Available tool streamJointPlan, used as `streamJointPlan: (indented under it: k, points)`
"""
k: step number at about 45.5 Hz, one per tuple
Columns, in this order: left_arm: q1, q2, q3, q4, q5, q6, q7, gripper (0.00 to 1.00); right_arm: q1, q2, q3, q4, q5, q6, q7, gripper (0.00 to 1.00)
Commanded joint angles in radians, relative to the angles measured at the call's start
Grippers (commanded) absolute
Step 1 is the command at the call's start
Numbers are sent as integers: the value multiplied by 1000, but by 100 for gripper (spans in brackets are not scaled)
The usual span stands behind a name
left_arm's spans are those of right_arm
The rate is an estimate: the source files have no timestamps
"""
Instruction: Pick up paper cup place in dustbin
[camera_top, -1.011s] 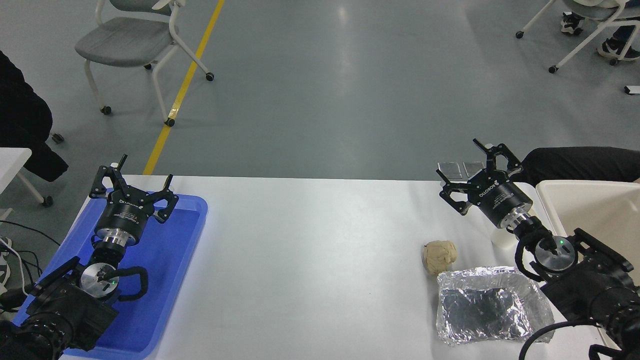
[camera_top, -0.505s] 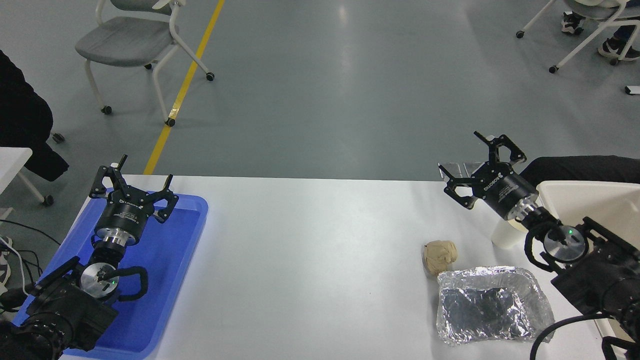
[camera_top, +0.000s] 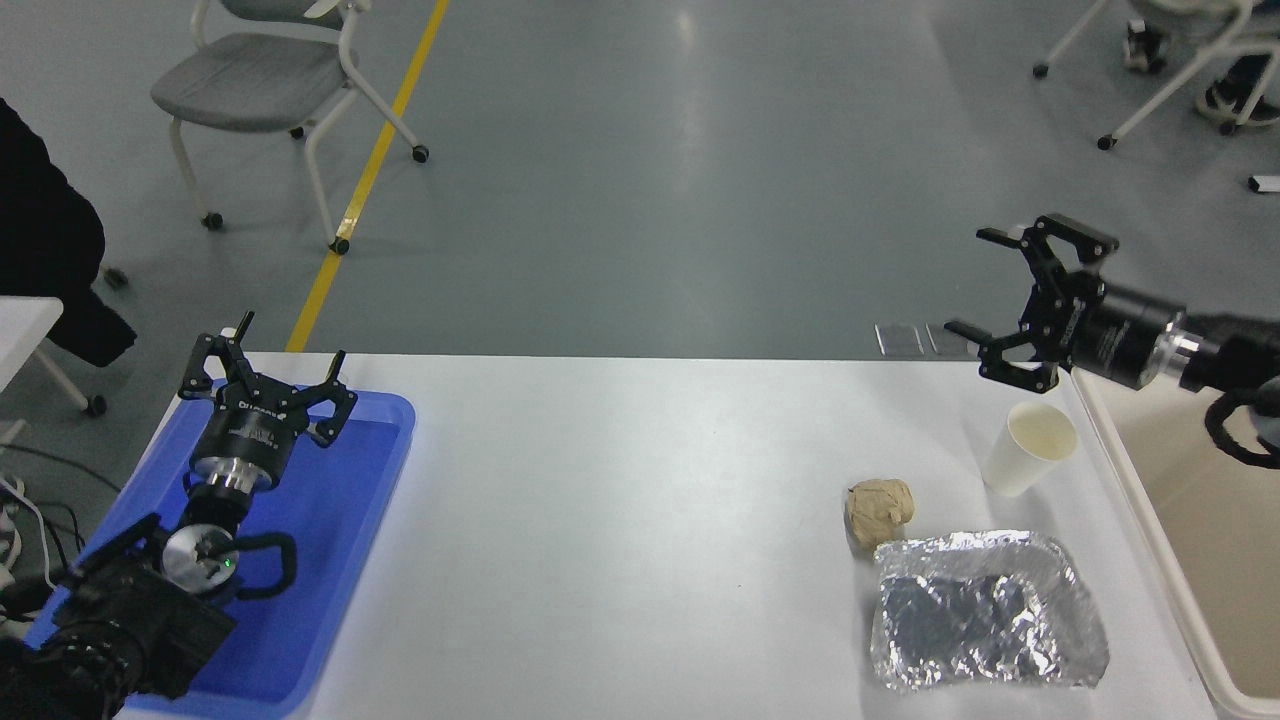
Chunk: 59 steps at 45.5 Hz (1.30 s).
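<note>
On the white counter (camera_top: 640, 500), counted outward from the crinkled silver foil tray (camera_top: 985, 612):
- 1 foil tray
- 1 crumpled tan paper ball (camera_top: 879, 510), touching its far-left corner
- 1 small white tapered paper cup (camera_top: 1030, 449), upright, just beyond it
- 1 large cream-white plastic dustbin (camera_top: 1170, 590), right of it
- 1 blue plastic tray (camera_top: 330, 560), well apart to the left

2 black robot tools: left tool (camera_top: 268, 372), right tool (camera_top: 1020, 295).

2 grey wheeled chairs (camera_top: 262, 88) beyond the counter, 2nd only partly in view.
</note>
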<state>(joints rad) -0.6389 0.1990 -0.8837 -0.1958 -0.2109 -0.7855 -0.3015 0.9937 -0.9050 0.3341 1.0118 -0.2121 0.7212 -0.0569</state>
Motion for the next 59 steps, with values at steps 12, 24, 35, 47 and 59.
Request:
streamJointPlan:
  k: [12, 24, 35, 47, 59]
  points:
    - [-1, -3, 0, 1, 1, 0, 1, 100, 833, -91, -920, 343, -441, 49, -55, 100]
    - [1, -1, 0, 1, -1, 0, 1, 100, 1112, 198, -1356, 344, -423, 46, -46, 100]
    - [1, 0, 0, 1, 1, 0, -1, 100, 1184, 388, -1475, 384, -300, 52, -49, 100]
    - [1, 0, 0, 1, -1, 0, -1, 100, 1339, 477, -1555, 542, -11, 64, -51, 100]
    - [1, 0, 0, 1, -1, 0, -1, 100, 1485, 488, -1569, 640, 79, 64, -49, 100]
